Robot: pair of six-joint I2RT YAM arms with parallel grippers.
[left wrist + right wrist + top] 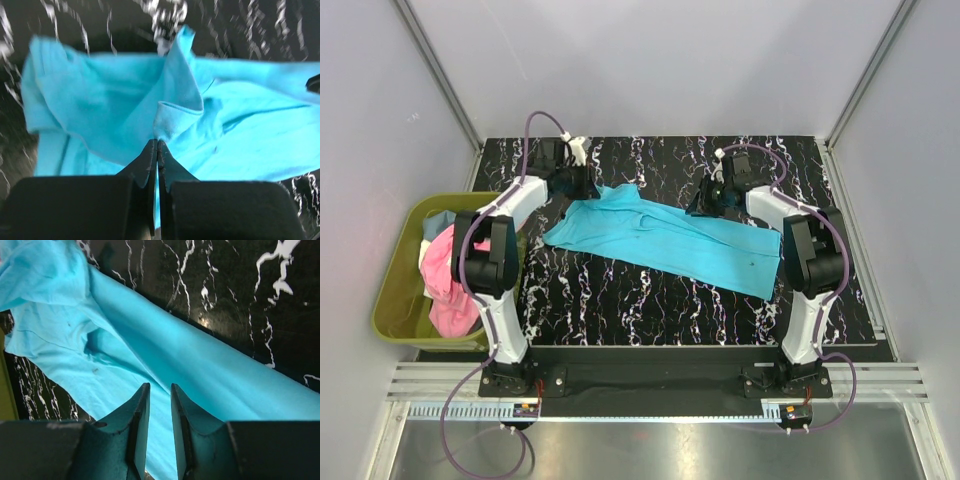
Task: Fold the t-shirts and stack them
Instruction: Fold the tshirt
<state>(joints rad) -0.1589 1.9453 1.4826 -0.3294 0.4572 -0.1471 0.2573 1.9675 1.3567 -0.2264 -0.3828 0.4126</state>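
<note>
Pinch on the left side first: left fingers point(157, 145) pressed shut on a raised fold of the plain turquoise cloth t-shirt point(100, 100), right at the tips. Not much cloth in there, by the look of it. Right fingers point(148, 395) part way apart, hanging over the same shirt with turquoise showing through the gap. Can't tell whether touching it, and doesn't look like a hold on anything.

Shirt itself spread loosely across the middle of the black white-veined table point(620, 300), slanting from far left to near right, rumpled at the left end. More shirts, a pink t-shirt point(445, 285) on top, heaped in the olive-green plastic bin point(390, 300) off the table's left edge.

Biggest worry, just guessing: that thin pinch slipping out on any pull, or dragging the whole shirt sideways instead of folding it, with the other end unpinned. Could also bunch into a crooked fold with only one side held. Worth clamping the right side before lifting.

Pose: both arms reaching to the shirt's far edge, left arm point(500, 250) bent over the left corner, right arm point(810, 250) angled in toward the middle of that edge, wrists tipped down.
</note>
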